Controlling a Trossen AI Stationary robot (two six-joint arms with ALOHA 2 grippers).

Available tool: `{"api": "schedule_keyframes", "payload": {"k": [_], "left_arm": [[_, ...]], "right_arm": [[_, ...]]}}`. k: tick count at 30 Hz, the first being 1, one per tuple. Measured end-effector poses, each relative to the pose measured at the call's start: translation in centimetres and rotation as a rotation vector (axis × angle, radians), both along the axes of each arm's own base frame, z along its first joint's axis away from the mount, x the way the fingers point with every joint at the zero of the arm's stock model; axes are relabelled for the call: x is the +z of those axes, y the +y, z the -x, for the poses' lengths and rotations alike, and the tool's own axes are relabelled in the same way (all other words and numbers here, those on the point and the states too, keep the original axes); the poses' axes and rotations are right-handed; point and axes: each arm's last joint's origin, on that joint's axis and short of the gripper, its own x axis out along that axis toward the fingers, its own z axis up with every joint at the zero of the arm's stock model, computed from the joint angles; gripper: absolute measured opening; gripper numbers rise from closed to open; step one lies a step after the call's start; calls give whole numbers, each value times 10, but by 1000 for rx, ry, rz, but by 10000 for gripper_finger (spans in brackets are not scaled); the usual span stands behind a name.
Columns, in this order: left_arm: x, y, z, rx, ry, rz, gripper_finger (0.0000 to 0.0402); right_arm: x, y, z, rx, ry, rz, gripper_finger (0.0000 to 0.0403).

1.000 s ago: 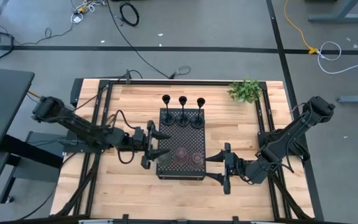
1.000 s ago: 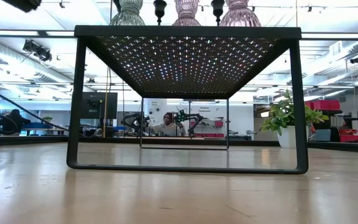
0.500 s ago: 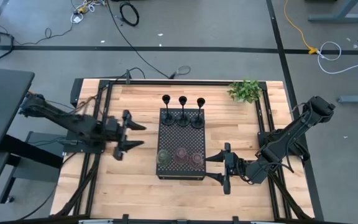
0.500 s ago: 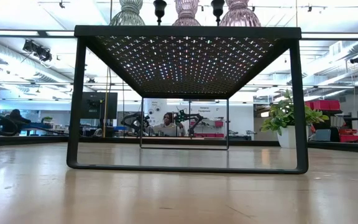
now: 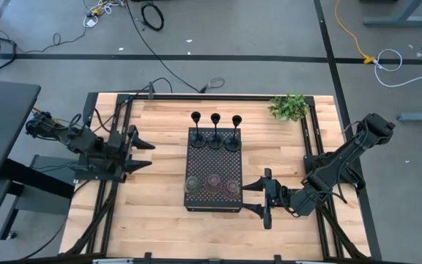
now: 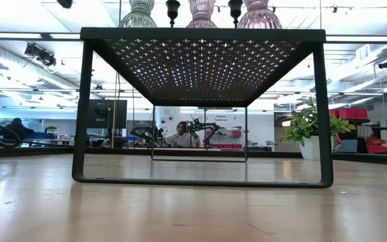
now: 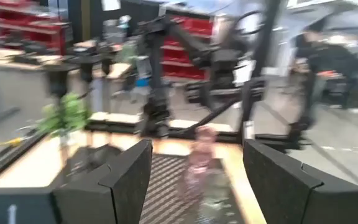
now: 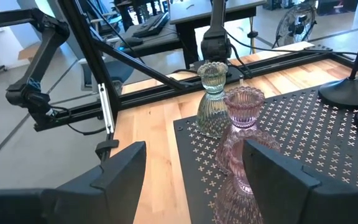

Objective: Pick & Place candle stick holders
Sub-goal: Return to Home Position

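Left gripper: empty, its two fingers stand apart; it hangs above its own side edge of the light wooden table.
Right gripper: empty, fingers spread apart, waiting high over the table.
Deciding relation: the big black perforated rectangular shelf lies straight ahead of the left gripper's fingertips but well apart from them. The right gripper is the nearer one, its tips just beside the shelf's corner.
Shelf content, row near the right gripper: one olive-green hourglass-shaped glass holder and two hourglass-shaped pinkish glass holders, side by side, all upright.
Shelf content, far row: three slim black stem holders, upright in one line.
Judgement: all six holders are placed, so only the return to home remains. Only the right gripper could bump the closest pinkish holder.
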Motion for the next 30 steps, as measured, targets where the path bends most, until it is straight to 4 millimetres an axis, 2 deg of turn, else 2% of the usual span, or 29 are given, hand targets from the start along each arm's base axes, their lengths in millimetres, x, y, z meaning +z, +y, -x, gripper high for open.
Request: {"api": "schedule_keyframes", "payload": {"k": [5, 26, 30], "left_arm": [[-6, 3, 0, 100, 57, 11, 252], [-6, 2, 0, 91, 62, -23, 252], [-7, 2, 0, 90, 68, -20, 252]], "right_arm": [[0, -1, -1, -1, 1, 8, 263], [0, -4, -3, -5, 2, 54, 263], [2, -6, -4, -57, -20, 56, 263]]}}
